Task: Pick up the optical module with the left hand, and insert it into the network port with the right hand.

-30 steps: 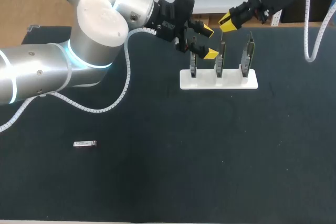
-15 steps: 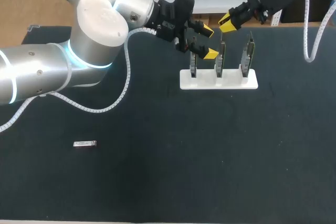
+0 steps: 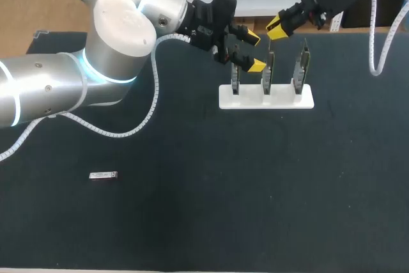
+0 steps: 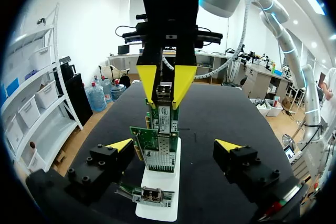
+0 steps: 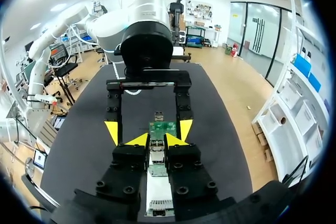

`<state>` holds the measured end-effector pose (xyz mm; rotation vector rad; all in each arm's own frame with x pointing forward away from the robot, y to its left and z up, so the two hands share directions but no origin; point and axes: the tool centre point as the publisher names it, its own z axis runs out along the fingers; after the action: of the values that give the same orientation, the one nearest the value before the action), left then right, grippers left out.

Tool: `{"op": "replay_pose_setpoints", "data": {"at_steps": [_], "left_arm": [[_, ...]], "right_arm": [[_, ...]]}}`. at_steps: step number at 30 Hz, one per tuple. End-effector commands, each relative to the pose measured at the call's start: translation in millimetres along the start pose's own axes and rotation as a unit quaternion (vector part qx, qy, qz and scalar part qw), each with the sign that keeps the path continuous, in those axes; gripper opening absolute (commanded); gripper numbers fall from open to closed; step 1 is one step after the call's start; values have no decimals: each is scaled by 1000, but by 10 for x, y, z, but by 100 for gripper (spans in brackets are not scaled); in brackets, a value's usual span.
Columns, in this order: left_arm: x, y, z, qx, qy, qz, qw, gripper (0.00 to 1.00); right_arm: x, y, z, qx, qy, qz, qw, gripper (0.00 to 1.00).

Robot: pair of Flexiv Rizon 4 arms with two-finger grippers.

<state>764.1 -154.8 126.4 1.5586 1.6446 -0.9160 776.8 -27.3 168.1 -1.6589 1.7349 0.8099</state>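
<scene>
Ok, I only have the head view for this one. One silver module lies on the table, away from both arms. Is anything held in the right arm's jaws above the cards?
Observer: Yes. In the left wrist view the right gripper has its jaws shut on a silver optical module, above the row of network cards.
Reviewer: And the left arm's?
Observer: The left gripper is open, its jaws either side of that row, gripping nothing.
Reviewer: Is the module in a port yet?
Observer: Cannot tell. The right wrist view shows it in line with a green card just ahead of the jaws; the port is hidden.
</scene>
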Motion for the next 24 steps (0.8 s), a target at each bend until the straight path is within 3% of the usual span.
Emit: {"op": "replay_pose_setpoints", "data": {"at_steps": [1, 24], "left_arm": [[-7, 13, 5, 1, 2, -1, 1000, 100], [-7, 13, 5, 1, 2, -1, 1000, 100]], "right_arm": [[13, 10, -4, 5, -3, -2, 1000, 0], [11, -8, 11, 10, 0, -8, 1000, 0]]}}
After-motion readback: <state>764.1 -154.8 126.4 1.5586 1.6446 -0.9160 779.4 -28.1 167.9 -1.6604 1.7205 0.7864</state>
